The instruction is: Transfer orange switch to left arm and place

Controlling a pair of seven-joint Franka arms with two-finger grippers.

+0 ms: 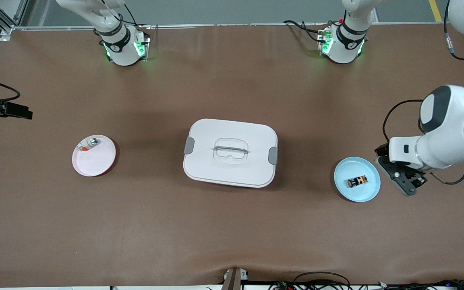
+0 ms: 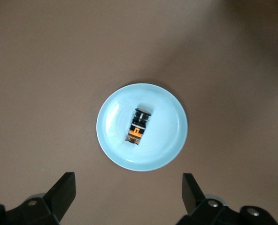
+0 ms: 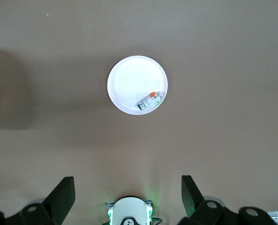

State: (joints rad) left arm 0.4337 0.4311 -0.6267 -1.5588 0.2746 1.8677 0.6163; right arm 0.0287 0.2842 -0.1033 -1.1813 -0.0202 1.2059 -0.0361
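The orange switch (image 1: pixel 357 181) (image 2: pixel 138 125) lies on its side in a light blue plate (image 1: pixel 367 192) (image 2: pixel 165 145) toward the left arm's end of the table. My left gripper (image 1: pixel 402 180) (image 2: pixel 128 187) hovers open just beside that plate, with nothing between its fingers (image 2: pixel 65 188). The white box (image 1: pixel 230 152) with grey side clips stands closed in the middle of the table. My right gripper (image 3: pixel 128 193) is open and empty, held high over the right arm's end of the table, and is at the left edge of the front view.
A pale pink plate (image 1: pixel 97 161) (image 3: pixel 129 84) toward the right arm's end holds a small silver-and-clear piece with a red bit (image 1: pixel 89 143) (image 3: pixel 150 101). The arm bases (image 1: pixel 123 46) (image 1: pixel 342 44) stand along the table's back edge. My black right gripper juts in at that end.
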